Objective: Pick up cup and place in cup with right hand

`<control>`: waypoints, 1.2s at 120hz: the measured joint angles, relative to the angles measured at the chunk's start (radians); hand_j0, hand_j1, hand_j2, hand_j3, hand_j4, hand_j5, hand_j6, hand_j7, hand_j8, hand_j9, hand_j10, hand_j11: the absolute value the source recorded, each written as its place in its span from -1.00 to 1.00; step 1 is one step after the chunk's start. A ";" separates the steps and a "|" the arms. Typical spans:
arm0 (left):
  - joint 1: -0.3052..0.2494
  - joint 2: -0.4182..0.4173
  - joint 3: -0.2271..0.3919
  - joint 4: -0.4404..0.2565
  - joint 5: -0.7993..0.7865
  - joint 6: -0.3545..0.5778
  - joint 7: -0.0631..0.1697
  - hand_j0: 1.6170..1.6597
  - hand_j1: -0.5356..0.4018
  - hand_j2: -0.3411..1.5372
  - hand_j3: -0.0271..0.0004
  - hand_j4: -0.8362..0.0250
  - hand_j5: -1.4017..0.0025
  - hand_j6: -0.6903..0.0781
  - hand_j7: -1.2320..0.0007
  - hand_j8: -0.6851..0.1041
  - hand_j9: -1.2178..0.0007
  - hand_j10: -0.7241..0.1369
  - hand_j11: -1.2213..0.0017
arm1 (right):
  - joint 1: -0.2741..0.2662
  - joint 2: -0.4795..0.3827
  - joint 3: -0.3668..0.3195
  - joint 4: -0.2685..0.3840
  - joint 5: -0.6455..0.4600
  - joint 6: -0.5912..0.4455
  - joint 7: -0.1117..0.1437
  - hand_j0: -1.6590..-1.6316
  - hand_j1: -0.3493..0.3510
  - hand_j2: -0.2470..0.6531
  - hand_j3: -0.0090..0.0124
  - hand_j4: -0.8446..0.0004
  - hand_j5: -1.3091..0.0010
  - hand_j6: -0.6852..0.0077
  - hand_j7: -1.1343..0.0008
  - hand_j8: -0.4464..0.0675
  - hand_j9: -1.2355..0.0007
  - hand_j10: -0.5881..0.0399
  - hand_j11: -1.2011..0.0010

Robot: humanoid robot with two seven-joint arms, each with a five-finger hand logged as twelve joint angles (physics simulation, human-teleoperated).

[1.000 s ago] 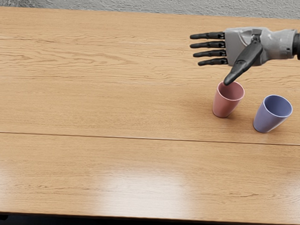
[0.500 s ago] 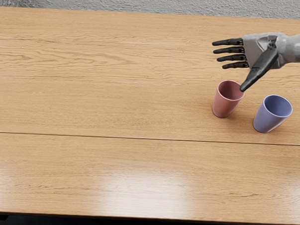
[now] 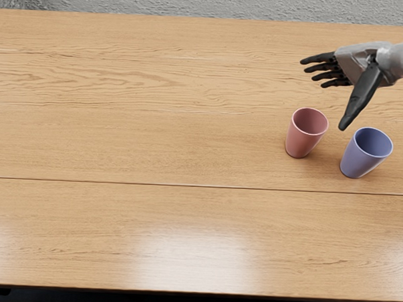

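My right hand (image 3: 334, 100) reaches in from the right edge, above and behind the two cups. Its fingers are spread and hold nothing, with the thumb pointing down toward the gap between the cups. A pink cup (image 3: 302, 141) stands upright on the table, left of the thumb tip. To its right and slightly nearer the front, a blue cup (image 3: 359, 162) also stands upright, apart from the pink one. Both cups have their mouths up.
The wooden table (image 3: 155, 142) fills most of the view, its front edge near the bottom. Behind its back edge lies a grey textured surface (image 3: 194, 2).
My right hand has moved to the right and turned a little, its thumb passing from over the pink cup to between the cups. Both cups have stayed still.
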 joint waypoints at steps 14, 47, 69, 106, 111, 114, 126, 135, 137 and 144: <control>0.000 0.000 0.000 0.000 0.000 0.000 0.000 0.92 0.89 -0.64 0.97 0.94 1.00 0.80 1.00 0.74 1.00 0.68 1.00 | -0.003 -0.005 -0.001 0.125 -0.114 -0.135 0.000 -0.93 -1.00 -0.45 -0.16 0.99 1.00 0.97 1.00 0.73 1.00 0.87 1.00; 0.000 0.000 0.000 0.000 0.000 0.000 0.000 0.92 0.89 -0.64 0.97 0.94 1.00 0.80 1.00 0.74 1.00 0.68 1.00 | -0.080 -0.007 -0.017 0.276 -0.293 -0.424 0.001 -0.93 -1.00 -0.45 -0.16 0.99 1.00 0.96 1.00 0.72 1.00 0.86 1.00; 0.000 0.000 0.000 0.000 0.000 0.000 0.000 0.92 0.89 -0.64 0.97 0.94 1.00 0.80 1.00 0.74 1.00 0.68 1.00 | -0.147 -0.002 -0.024 0.300 -0.362 -0.517 0.001 -0.93 -0.98 -0.45 -0.16 0.98 0.99 0.95 0.99 0.70 0.99 0.85 0.99; 0.000 0.000 0.000 0.000 0.000 0.000 0.000 0.92 0.89 -0.64 0.97 0.94 1.00 0.80 1.00 0.74 1.00 0.68 1.00 | -0.226 0.049 -0.037 0.305 -0.442 -0.675 0.001 -0.93 -0.75 -0.48 -0.16 0.81 0.85 0.74 0.83 0.42 0.84 0.62 0.83; 0.000 0.000 0.000 0.000 0.000 0.000 0.000 0.92 0.89 -0.64 0.97 0.94 1.00 0.80 1.00 0.74 1.00 0.68 1.00 | -0.237 0.055 -0.038 0.305 -0.451 -0.697 0.001 -0.93 -0.71 -0.48 -0.16 0.79 0.83 0.72 0.80 0.39 0.82 0.59 0.81; 0.000 0.000 0.000 0.000 0.000 0.000 0.000 0.92 0.89 -0.64 0.97 0.94 1.00 0.80 1.00 0.74 1.00 0.68 1.00 | -0.244 0.059 -0.039 0.305 -0.458 -0.710 0.002 -0.93 -0.69 -0.49 -0.16 0.77 0.82 0.70 0.79 0.37 0.81 0.57 0.80; 0.000 0.000 0.000 0.000 0.000 0.000 0.000 0.92 0.89 -0.64 0.97 0.94 1.00 0.80 1.00 0.74 1.00 0.68 1.00 | -0.263 0.066 -0.042 0.305 -0.476 -0.752 0.004 -0.93 -0.63 -0.50 -0.16 0.73 0.78 0.64 0.75 0.29 0.77 0.51 0.76; 0.000 0.000 0.000 0.000 0.000 0.000 0.000 0.92 0.89 -0.64 0.97 0.94 1.00 0.80 1.00 0.74 1.00 0.68 1.00 | -0.270 0.074 -0.048 0.303 -0.485 -0.777 0.005 -0.93 -0.59 -0.50 -0.16 0.70 0.76 0.61 0.72 0.25 0.74 0.47 0.73; 0.000 0.000 0.000 0.000 0.000 0.000 0.000 0.92 0.89 -0.64 0.97 0.94 1.00 0.80 1.00 0.74 1.00 0.68 1.00 | -0.271 0.076 -0.050 0.302 -0.487 -0.783 0.005 -0.93 -0.58 -0.50 -0.16 0.70 0.75 0.60 0.72 0.24 0.74 0.47 0.73; 0.000 0.000 0.000 0.000 0.000 0.000 0.000 0.92 0.89 -0.64 0.97 0.94 1.00 0.80 1.00 0.74 1.00 0.68 1.00 | -0.274 0.087 -0.056 0.299 -0.495 -0.804 0.005 -0.93 -0.56 -0.50 -0.16 0.68 0.74 0.59 0.70 0.22 0.73 0.45 0.72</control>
